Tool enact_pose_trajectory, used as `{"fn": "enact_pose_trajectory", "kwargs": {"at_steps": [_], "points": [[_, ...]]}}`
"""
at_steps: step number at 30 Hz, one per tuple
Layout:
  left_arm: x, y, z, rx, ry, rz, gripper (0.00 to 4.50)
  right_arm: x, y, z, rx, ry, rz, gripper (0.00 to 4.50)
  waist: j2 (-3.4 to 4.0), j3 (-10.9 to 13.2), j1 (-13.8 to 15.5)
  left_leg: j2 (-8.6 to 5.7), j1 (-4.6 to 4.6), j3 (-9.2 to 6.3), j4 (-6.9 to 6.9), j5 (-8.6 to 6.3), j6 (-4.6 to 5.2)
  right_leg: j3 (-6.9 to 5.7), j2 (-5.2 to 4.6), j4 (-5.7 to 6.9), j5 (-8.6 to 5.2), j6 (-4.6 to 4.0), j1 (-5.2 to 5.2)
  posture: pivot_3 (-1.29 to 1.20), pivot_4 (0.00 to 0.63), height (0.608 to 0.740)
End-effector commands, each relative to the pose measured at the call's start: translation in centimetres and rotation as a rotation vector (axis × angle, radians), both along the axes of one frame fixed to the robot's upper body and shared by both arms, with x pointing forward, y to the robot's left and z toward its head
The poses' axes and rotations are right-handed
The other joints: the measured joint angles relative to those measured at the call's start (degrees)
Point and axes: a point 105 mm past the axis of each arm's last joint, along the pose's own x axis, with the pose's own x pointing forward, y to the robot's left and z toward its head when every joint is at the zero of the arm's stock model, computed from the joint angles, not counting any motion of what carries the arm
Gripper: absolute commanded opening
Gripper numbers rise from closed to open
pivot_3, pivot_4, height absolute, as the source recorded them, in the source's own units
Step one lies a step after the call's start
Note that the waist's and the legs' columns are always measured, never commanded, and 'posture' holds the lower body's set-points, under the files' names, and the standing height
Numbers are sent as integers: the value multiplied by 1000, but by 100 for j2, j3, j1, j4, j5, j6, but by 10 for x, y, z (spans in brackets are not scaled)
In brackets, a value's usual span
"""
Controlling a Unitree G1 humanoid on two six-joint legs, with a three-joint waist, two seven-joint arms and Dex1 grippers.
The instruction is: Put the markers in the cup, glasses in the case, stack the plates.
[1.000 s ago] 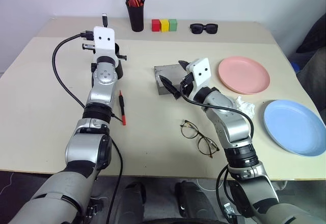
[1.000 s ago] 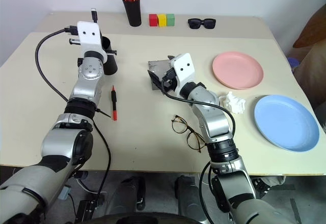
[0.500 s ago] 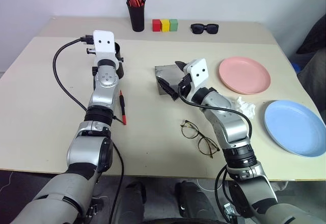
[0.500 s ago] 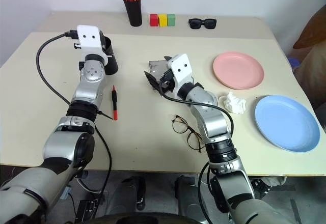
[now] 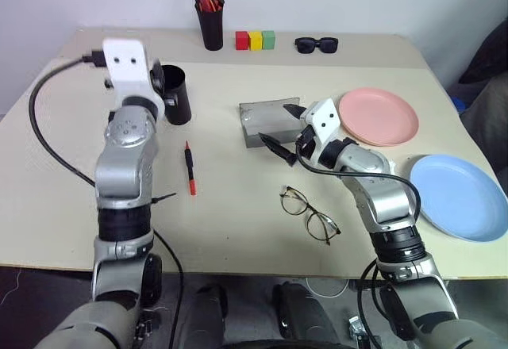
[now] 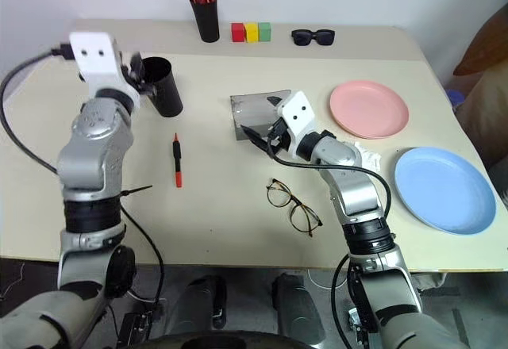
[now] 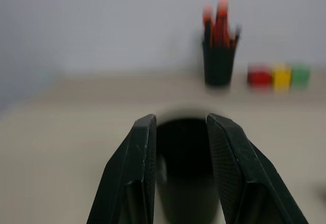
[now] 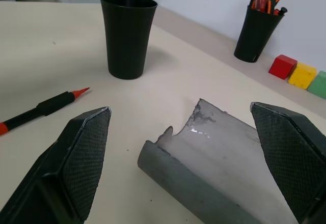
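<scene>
Red marker (image 5: 190, 170) lies flat on the table (image 5: 63, 174), just past 6 o'clock from the black cup (image 5: 174, 93) and well apart from it. White-bodied marker not on the table; it may already be inside the cup, though the cup's interior reads too dark to confirm. Left end effector (image 7: 179, 147) was down close over the cup a second ago; now the arm has drawn back toward 9 o'clock and its fingers, pinched before, stand a little apart with nothing between them. That reads as a drop just made, leaving one marker to fetch. Grey case (image 5: 271, 120) sits open at table centre, lid up. Right end effector (image 5: 286, 126) hangs at the case's 3 o'clock edge, fingers spread wide, empty, having shifted slightly toward the pink plate (image 5: 379, 116). Glasses (image 5: 309, 213) lie untouched at 6 o'clock from the case. Blue plate (image 5: 459, 197) rests at 4 o'clock from the pink one, unstacked.
</scene>
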Motion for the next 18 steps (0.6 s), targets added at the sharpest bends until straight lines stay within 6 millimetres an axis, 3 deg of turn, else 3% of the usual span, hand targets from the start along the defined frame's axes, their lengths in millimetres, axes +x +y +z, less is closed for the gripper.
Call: {"fn": "enact_pose_trajectory", "kwargs": {"at_steps": [1, 4, 7, 18], "points": [[-22, -9, -34, -123, 237, 10, 1532, -1, 3, 11, 7, -52, 28, 4500, 0, 0, 5, 0, -2, -3, 6, -1, 1, -1, 0, 0, 0, 0, 2, 0, 150, 732], [-31, -11, -58, -127, 396, 32, 1532, -6, 13, 8, 1, -50, 69, 4500, -1, 1, -10, -2, -1, -11, 16, -2, 3, -4, 1, 1, 2, 2, 9, 0, 150, 732], [-33, -9, -71, -143, 462, 56, 1532, -10, 19, 5, -5, -46, 98, 4500, -1, 1, -43, -1, 2, -15, 13, -1, 2, -4, 2, 5, 2, 2, 8, 0, 150, 732], [-20, -21, -89, -199, 517, 12, 1532, -16, 24, -1, -15, -39, 121, 4500, 4, -2, 19, -4, 7, -14, 14, -1, 0, -5, -3, 4, 3, 1, 18, 0, 150, 732]]}}
